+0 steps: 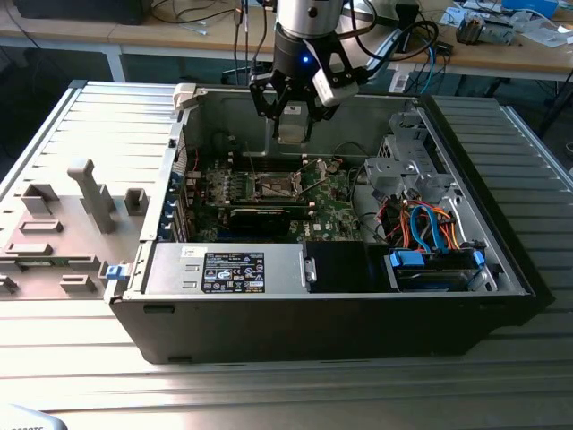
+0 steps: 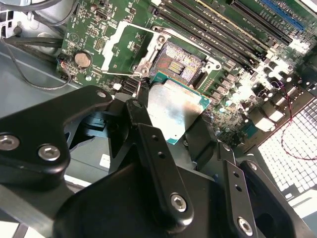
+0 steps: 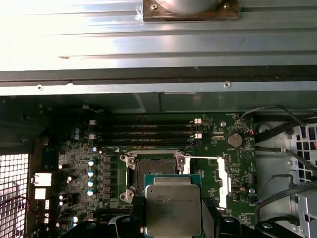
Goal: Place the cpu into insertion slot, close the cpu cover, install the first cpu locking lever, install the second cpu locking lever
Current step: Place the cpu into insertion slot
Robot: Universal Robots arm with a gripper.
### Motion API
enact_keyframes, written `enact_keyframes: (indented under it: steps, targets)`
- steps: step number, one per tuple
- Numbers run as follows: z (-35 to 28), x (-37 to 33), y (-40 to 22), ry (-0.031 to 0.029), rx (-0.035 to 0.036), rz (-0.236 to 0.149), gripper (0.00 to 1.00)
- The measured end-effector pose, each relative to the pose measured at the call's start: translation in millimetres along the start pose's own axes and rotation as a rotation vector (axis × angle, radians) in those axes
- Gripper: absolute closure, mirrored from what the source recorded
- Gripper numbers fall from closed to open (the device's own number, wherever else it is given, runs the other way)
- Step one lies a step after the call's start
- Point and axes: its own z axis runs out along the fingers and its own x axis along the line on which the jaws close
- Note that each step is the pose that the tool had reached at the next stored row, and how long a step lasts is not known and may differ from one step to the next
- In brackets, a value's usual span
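One cpu seemingly inside the pincer

Open computer case on ribbed table

My gripper: matt black links, smooth, w/ shiny steel screws. Flat square grey cpu: dull metal lid, faintly scuffed, green board rim. Dark square insertion slot: bright metal frame, glinting contacts. Green motherboard: semi-gloss. Grey computer case: matt sheet metal. Ribbed grey table: metal, satin sheen.
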Motion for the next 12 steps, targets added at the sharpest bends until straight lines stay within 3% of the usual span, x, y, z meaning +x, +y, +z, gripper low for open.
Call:
enact_keyframes:
  steps: [12]
  targets:
    - [2.7,0.6,-0.2,0.0001,0.0,0.0,0.46]
